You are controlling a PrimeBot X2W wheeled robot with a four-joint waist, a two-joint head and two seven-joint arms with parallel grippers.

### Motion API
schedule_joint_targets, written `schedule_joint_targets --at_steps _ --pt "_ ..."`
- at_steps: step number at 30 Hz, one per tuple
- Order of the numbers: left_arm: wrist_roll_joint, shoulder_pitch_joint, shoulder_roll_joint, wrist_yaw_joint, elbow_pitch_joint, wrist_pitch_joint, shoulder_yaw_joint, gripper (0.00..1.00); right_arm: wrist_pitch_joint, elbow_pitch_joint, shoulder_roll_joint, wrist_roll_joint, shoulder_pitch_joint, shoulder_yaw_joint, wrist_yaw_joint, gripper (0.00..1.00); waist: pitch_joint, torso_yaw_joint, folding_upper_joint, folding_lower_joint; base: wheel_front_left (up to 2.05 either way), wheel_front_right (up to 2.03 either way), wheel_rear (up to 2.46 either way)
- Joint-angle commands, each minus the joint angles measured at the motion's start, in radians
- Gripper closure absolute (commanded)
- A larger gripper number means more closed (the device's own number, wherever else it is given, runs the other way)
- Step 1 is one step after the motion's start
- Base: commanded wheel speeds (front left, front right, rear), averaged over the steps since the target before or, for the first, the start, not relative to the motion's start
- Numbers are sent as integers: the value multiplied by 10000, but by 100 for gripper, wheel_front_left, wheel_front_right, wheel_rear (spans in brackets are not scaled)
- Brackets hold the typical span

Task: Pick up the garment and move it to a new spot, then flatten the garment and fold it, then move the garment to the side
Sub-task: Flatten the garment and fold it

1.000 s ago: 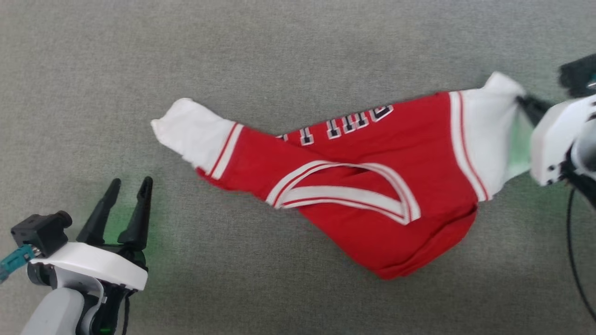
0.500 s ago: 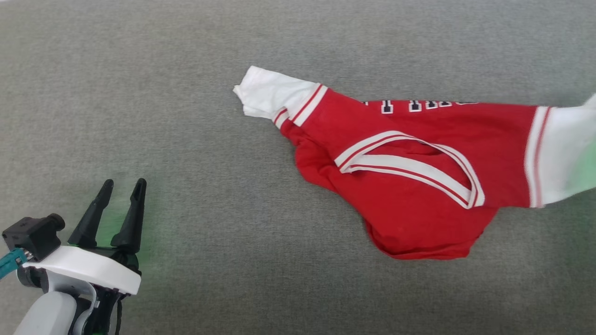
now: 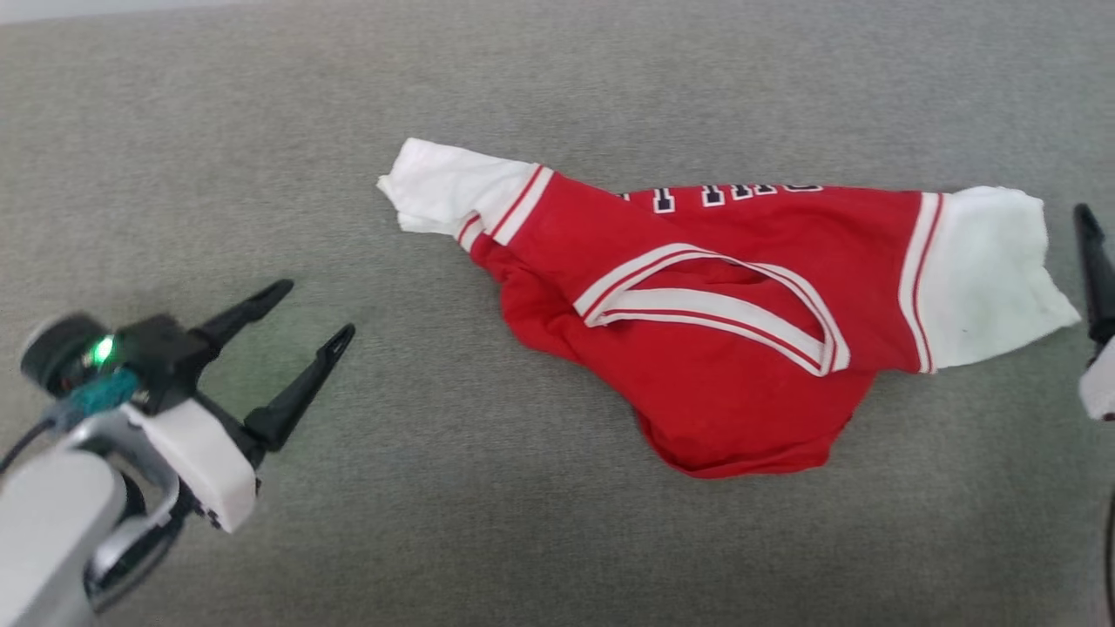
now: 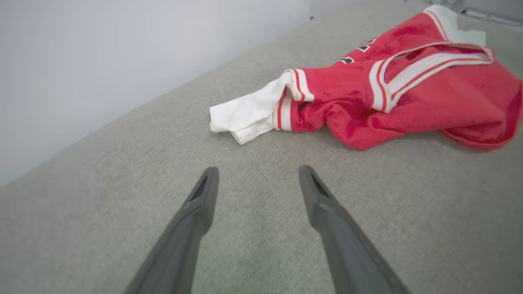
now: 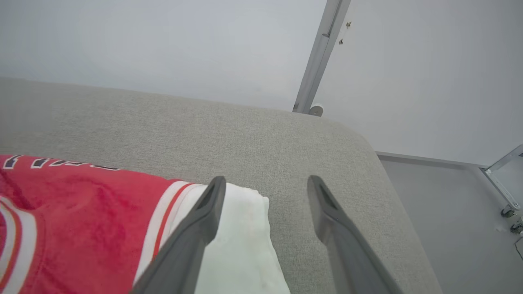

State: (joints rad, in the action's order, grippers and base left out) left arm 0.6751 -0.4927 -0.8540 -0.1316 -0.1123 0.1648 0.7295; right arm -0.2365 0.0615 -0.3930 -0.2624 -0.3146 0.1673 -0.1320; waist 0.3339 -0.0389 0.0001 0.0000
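Garment lay crumpled on the grey surface, centre-right in head view. Left gripper was spread wide and empty, with the garment at its 2 o'clock, well apart. Right gripper was also spread, gripping nothing; the white sleeve lay just beside it at 9 o'clock.

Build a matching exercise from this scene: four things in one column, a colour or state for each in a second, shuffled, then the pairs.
Things:
1. left end effector
2. shirt sleeve
3. shirt lettering
4. surface

Colour or state:
A. black, outlined in white
B. grey
C. open, holding nothing
D. white

Pairs: 1-C, 2-D, 3-A, 4-B
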Motion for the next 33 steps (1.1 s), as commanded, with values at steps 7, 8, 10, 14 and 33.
schedule_joint_targets --at_steps 7,8,10,14,33 --pt "293 -3499 -1212 24 662 -1338 3618 0 382 -1134 602 257 428 -692 25 0 55 -879 -1 0 0 0 0" --pt "417 -3911 -1249 24 603 -1428 4061 0 392 -1223 656 289 453 -809 25 0 93 -1012 -1 0 0 0 0" --pt "464 -4757 -1327 24 484 -1607 4915 0 442 -1433 758 306 553 -987 25 0 186 -1236 -1 0 0 0 0" --pt "518 -5780 -1447 24 296 -1932 5464 0 477 -1795 968 387 622 -1238 25 0 443 -1632 -1 0 0 0 0" --pt "322 -6444 -1515 24 -805 -2196 5508 0 655 -2057 1581 586 784 -1458 25 0 1076 -2247 -1 0 0 0 0"
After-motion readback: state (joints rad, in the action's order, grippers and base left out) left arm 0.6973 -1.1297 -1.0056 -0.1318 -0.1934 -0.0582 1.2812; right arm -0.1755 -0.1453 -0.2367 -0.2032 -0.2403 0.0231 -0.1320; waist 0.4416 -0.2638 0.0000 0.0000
